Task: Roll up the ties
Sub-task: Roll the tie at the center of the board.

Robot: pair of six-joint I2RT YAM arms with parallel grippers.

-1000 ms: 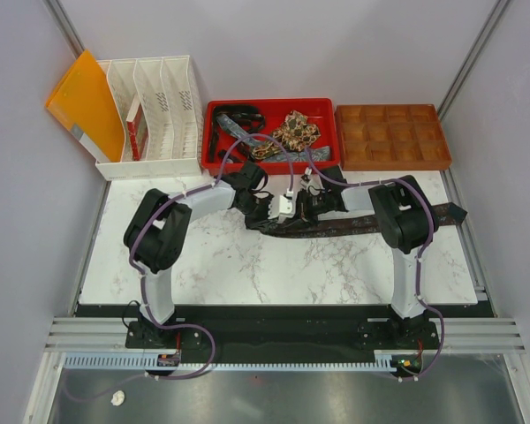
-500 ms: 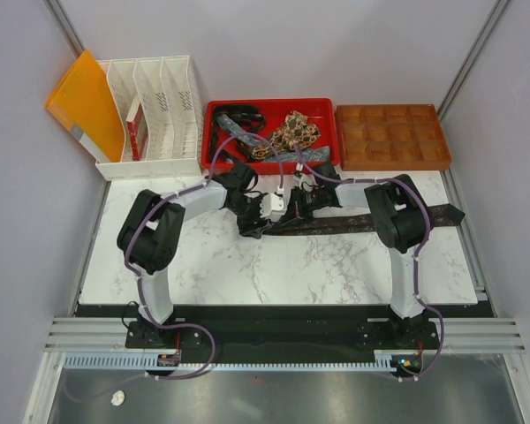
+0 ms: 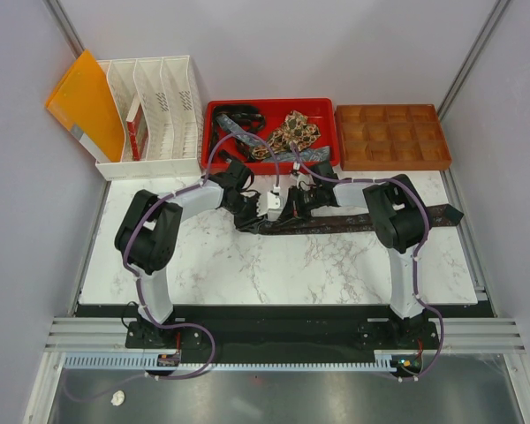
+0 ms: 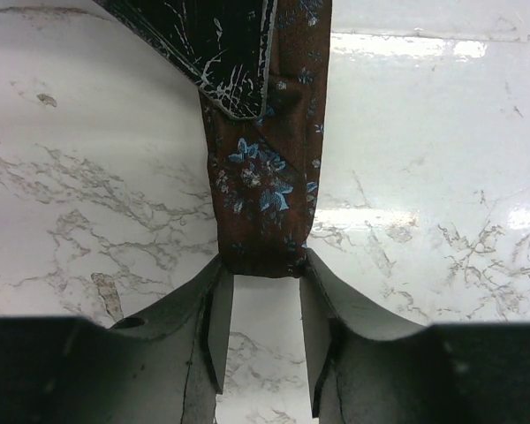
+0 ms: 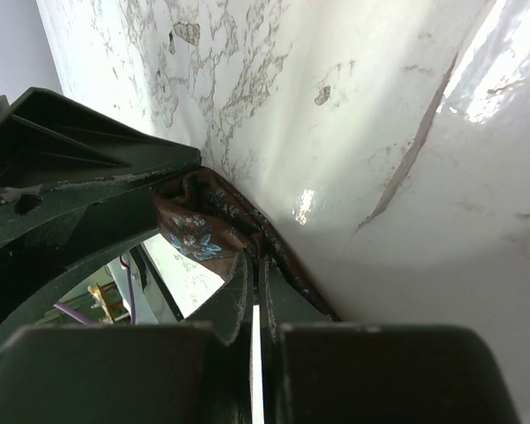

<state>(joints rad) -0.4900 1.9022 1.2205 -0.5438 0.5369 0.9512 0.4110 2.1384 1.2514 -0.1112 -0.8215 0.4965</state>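
Note:
A dark brown tie (image 3: pixel 353 221) with small blue flowers lies across the marble table (image 3: pixel 247 274), its right end past the right arm. Both grippers meet at its left end. My left gripper (image 3: pixel 252 221) (image 4: pixel 261 276) has its jaws partly apart, and the fingertips (image 4: pixel 214 291) press both sides of the tie's folded end (image 4: pixel 263 212). My right gripper (image 3: pixel 281 217) (image 5: pixel 254 261) is shut on a pinch of the same tie (image 5: pixel 194 231), just beyond the left one. Its black finger (image 4: pixel 221 53) shows at the top of the left wrist view.
A red tray (image 3: pixel 269 103) at the back holds more ties (image 3: pixel 291 132). To its right is a brown compartment tray (image 3: pixel 393 137). A white file rack (image 3: pixel 155 115) and an orange folder (image 3: pixel 84 102) stand at the back left.
Both grippers have shifted left and slightly back with the tie's left end. The left jaws widened, then came in again around the folded end. The right jaws closed fully.

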